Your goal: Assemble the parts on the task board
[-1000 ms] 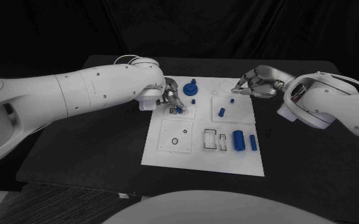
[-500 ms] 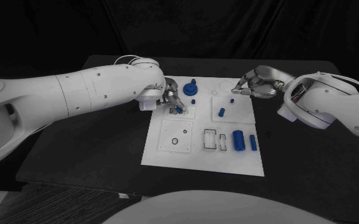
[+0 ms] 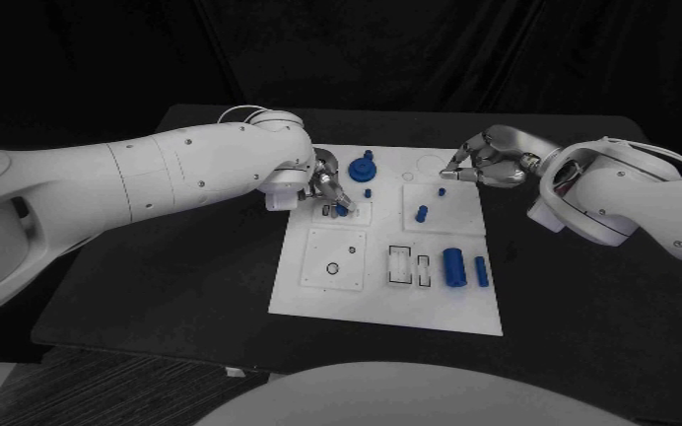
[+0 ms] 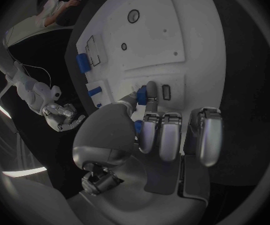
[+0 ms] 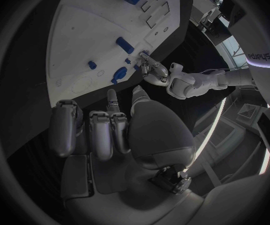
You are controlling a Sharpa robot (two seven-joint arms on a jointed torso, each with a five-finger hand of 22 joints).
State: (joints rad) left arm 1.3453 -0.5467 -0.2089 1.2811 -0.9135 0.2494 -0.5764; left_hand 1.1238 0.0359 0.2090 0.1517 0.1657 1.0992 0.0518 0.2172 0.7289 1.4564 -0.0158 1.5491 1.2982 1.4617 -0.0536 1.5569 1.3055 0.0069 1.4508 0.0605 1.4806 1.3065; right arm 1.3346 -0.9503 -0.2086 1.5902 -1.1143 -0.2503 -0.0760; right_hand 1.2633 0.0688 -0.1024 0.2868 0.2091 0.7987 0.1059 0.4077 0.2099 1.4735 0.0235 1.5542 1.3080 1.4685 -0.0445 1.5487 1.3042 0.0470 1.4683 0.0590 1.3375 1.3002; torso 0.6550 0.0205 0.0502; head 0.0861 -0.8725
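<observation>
Nothing has moved since the earlier frames. Left hand (image 3: 324, 189): over the task board (image 3: 386, 288), near its far left corner, pinching a small blue part (image 4: 141, 94) above the board. Right hand (image 3: 483, 167): fingers curled in, grasping nothing, above the board's far right edge. Large blue cylinder (image 3: 453, 266): lying near the board's right side. Board rests mid-worktop (image 3: 185, 278).

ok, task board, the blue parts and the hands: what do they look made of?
Task board: looks like matte white plastic, flat with cleanly cut recesses and no glare; painted sheet is possible.
Blue parts, e.g. the large cylinder: uniform colour and dull sheen suggest moulded or printed plastic.
Left hand and right hand: silver with soft highlights, so metal or metallic-coated plastic; cannot tell which.
</observation>
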